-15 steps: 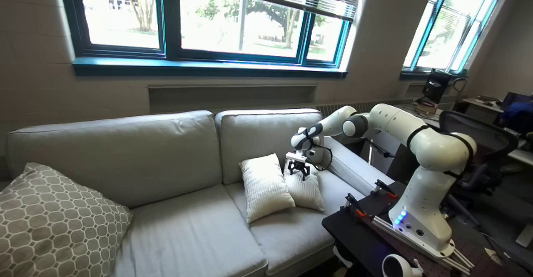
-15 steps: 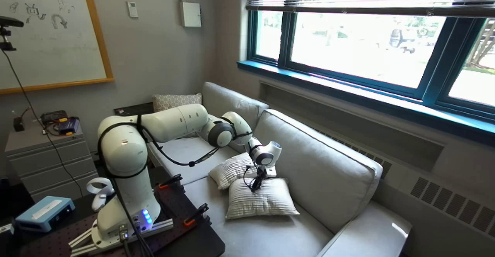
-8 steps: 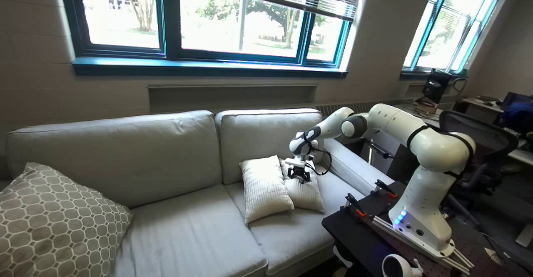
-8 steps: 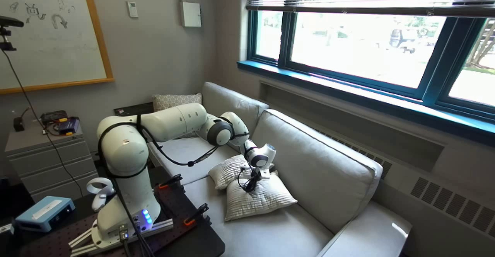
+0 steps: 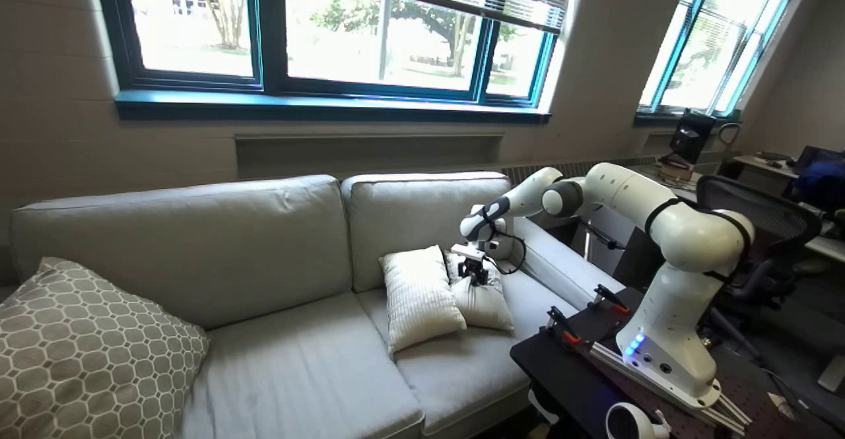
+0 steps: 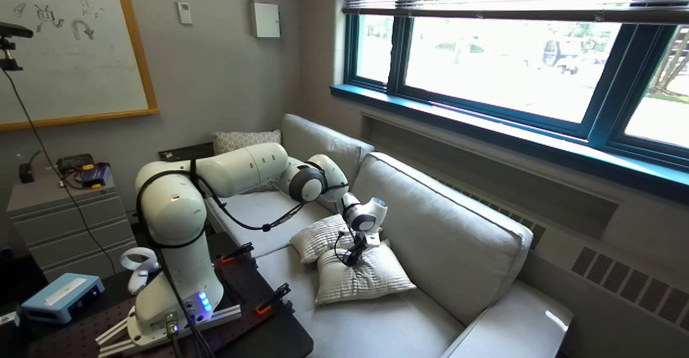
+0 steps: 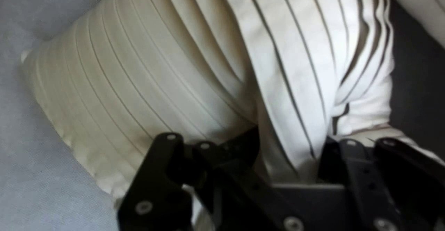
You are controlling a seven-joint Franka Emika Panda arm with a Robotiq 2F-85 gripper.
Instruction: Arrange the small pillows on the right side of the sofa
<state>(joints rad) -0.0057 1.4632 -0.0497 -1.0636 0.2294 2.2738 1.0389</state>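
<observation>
Two small white pleated pillows lie on the seat near the right arm of the sofa (image 5: 284,366). My gripper (image 7: 289,149) is shut on the right-hand small pillow (image 5: 483,310), the one nearer that arm. In the wrist view a fold of its cover bunches up between the black fingers (image 7: 245,144); the fingertips are partly sunk in the cloth. The left-hand small pillow (image 5: 419,300) leans against the held one and touches it. In an exterior view the arm partly hides this left-hand pillow (image 6: 317,238) behind the wrist.
The sofa's right armrest (image 5: 561,261) and back cushion (image 6: 436,229) stand close around the gripper. A larger lattice-patterned cushion (image 5: 99,353) sits at the far left end. The robot's dark table (image 5: 561,373), with clamps at its edge, stands against the sofa front.
The gripper came down onto the right-hand pillow, closed on its cover and rose slightly. The pillow's top is now pinched and creased, and it has shifted a little.
</observation>
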